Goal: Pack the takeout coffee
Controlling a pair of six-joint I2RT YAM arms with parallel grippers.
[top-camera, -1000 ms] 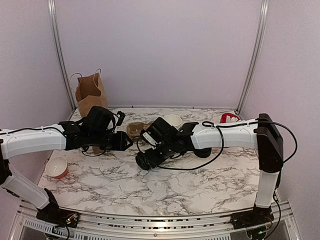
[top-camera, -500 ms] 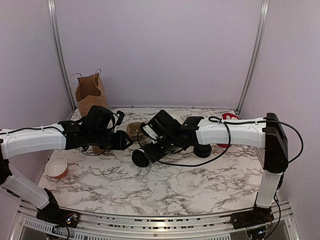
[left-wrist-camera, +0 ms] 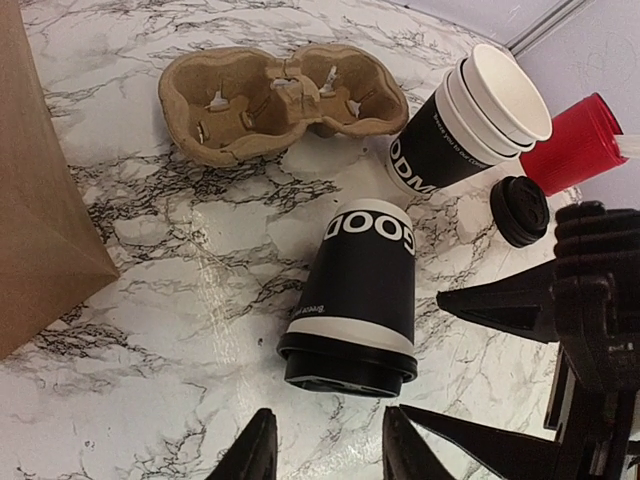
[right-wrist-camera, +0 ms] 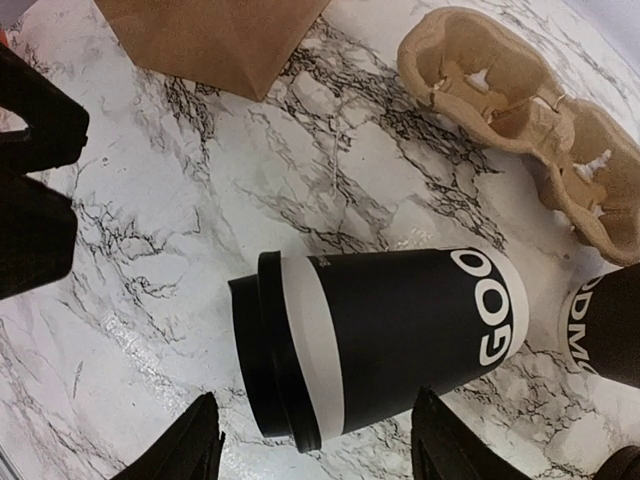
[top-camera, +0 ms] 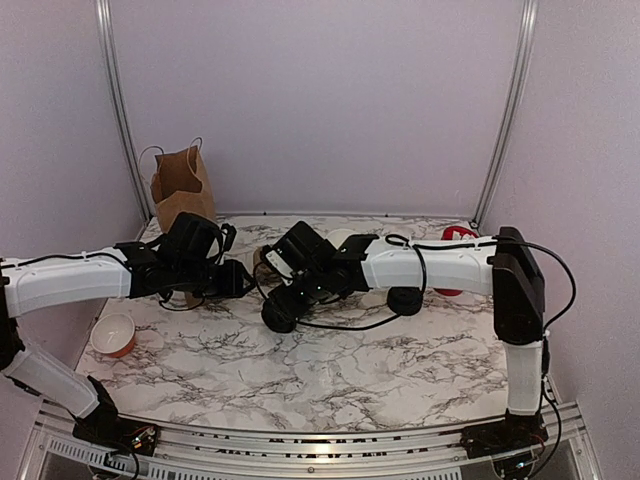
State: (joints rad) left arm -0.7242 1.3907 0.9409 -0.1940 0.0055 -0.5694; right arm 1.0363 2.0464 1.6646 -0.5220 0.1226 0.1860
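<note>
The takeout coffee (top-camera: 279,314) is a black cup with white lettering and a black lid. It lies on its side on the marble table, lid end towards the arms. It also shows in the left wrist view (left-wrist-camera: 355,300) and the right wrist view (right-wrist-camera: 390,335). My right gripper (right-wrist-camera: 315,450) is open wide just over the cup, its fingers either side of it and not closing on it; it is at the table's middle (top-camera: 292,298). My left gripper (left-wrist-camera: 330,455) is open and empty, its tips just short of the lid, left of the cup (top-camera: 240,282).
A brown cardboard cup carrier (left-wrist-camera: 280,95) lies behind the cup. A stack of lidless black cups (left-wrist-camera: 470,120), a red cup (left-wrist-camera: 570,145) and a loose black lid (left-wrist-camera: 520,210) are to the right. A brown paper bag (top-camera: 182,185) stands back left. A small orange cup (top-camera: 113,335) sits near left.
My right gripper has moved left and the cup has moved left with it. The cup now lies on the table under the open fingers. My left arm has barely shifted.
</note>
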